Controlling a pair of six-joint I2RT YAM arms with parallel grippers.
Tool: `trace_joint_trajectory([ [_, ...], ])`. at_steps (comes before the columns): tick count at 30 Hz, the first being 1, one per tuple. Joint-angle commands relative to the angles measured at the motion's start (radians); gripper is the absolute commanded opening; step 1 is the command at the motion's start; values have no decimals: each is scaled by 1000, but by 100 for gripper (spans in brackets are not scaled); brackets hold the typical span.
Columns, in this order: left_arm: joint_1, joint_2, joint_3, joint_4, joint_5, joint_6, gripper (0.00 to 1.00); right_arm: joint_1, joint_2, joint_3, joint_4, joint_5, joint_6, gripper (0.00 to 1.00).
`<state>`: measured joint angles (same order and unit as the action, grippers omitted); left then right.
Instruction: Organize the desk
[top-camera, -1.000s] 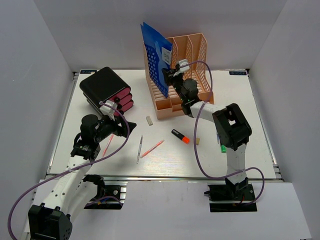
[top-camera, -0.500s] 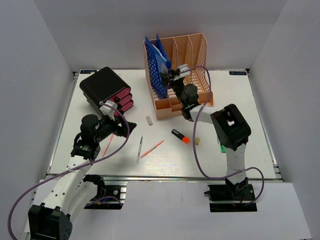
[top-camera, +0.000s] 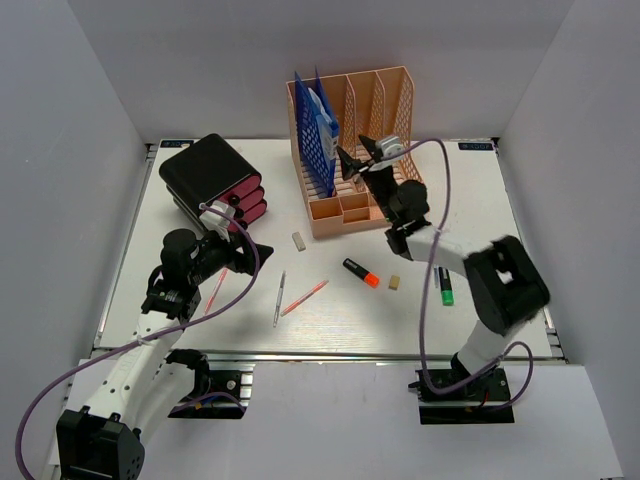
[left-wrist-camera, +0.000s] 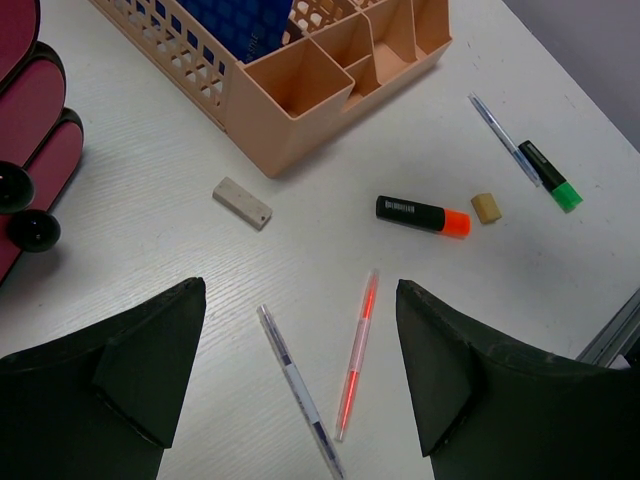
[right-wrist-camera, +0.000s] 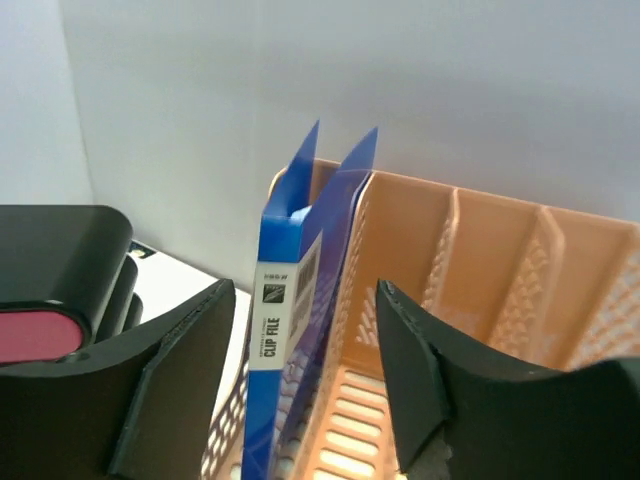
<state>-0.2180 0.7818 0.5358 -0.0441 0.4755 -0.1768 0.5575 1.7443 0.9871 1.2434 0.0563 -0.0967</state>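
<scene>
the right arm is blurred at its elbow. in the left wrist view we lose the peach rack past the top edge, the red case past the left — the desk past every side. the blue clip file is cut at the bottom, its finer print unreadable. the left arm hides one end of a pink pen.

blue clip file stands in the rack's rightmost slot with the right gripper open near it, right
No: the blue clip file stands in the leftmost slot of the rack, per the top external view. The right gripper is open near it.
</scene>
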Motion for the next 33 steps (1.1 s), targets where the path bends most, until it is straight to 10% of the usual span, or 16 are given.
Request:
trace_joint_trajectory([
  [1,5,-6,1,1,0,-1,86,-19,-209,-33,-124,-45,-66,63],
  [3,5,-10,1,-2,-18,-7,85,-28,-281,25,-419,-122,-95,46],
  [4,5,-10,3,-3,-29,-15,80,-36,-293,214,-893,-156,-130,31],
  [5,5,-9,7,-5,-41,-19,73,-48,-266,345,-1156,-285,-165,0],
  [8,5,26,35,-43,-109,-49,15,-57,-96,779,-1960,-445,-292,0],
  [10,5,49,56,-69,-175,-91,0,-74,-58,832,-2180,-507,-293,0],
  [12,5,92,107,-135,-231,-122,0,-83,-173,713,-2156,-570,-331,14],
  [14,5,132,168,-216,-277,-188,0,-82,-270,489,-2024,-569,-346,59],
  [16,5,157,210,-299,-328,-263,6,-87,-373,357,-1952,-555,-341,76],
  [20,-17,237,299,-422,-391,-354,56,-97,-436,247,-1828,-587,-267,77],
  [28,-139,472,565,-659,-762,-438,65,-97,-396,110,-1587,-716,-91,37],
  [33,-205,580,690,-737,-934,-495,76,-102,-381,55,-1550,-731,-107,65],
])
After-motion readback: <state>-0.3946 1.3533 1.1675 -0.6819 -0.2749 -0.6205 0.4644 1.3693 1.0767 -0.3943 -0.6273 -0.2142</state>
